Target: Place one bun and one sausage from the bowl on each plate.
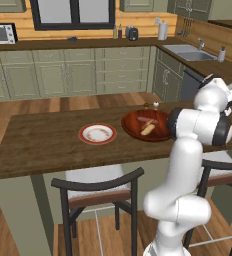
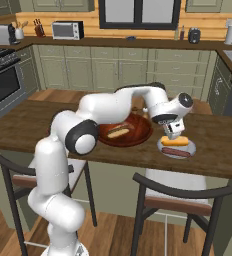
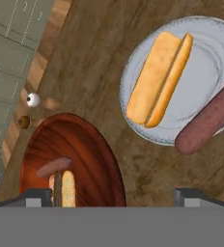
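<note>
The reddish-brown bowl [image 2: 138,134] [image 1: 160,131] [image 3: 92,149] sits mid-counter and holds one bun [image 2: 119,133] [image 3: 68,189] and one sausage [image 3: 53,167]. Right of it, the pale grey plate [image 2: 189,148] [image 3: 208,62] carries a bun [image 2: 174,142] [image 3: 157,79] and a sausage [image 2: 178,152] [image 3: 208,120]. My gripper [image 2: 174,133] [image 3: 116,196] hovers open just above that plate's bun, fingers spread wide with nothing between them. The red-rimmed cream plate [image 1: 97,133] lies left of the bowl with nothing on it. In the left base view my arm hides the grey plate.
Two small shakers [image 1: 155,104] [image 3: 33,100] stand at the counter's far edge behind the bowl. Dark-framed chairs [image 1: 100,187] [image 2: 180,197] are tucked under the near edge. A corner counter with a sink [image 1: 188,52] runs along the back right.
</note>
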